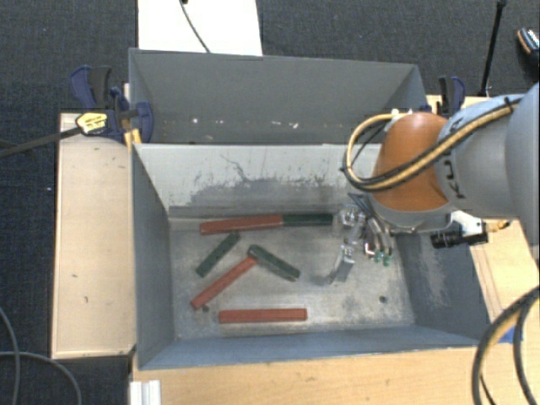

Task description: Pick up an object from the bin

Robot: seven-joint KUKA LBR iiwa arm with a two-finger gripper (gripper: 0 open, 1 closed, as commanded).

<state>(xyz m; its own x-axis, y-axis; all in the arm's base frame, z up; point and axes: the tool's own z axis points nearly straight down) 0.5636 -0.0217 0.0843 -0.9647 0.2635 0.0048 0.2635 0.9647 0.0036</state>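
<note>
Grey metal bin [253, 99], scuffed floor, sticks lying loose across its left and middle. Jaws hang low over bare floor right of centre; from this angle I cannot tell whether they are spread or pressed together. Nearest things: a tilted dark green stick [274, 262] near on their left, and a second green stick [308, 219] by the back wall, end to end with a long red stick [240, 224]. Front red stick [262, 315] lies well apart.

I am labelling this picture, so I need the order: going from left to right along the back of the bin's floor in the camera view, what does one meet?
long red-brown stick → short dark green stick → gripper, which is a little nearer than both sticks.
</note>
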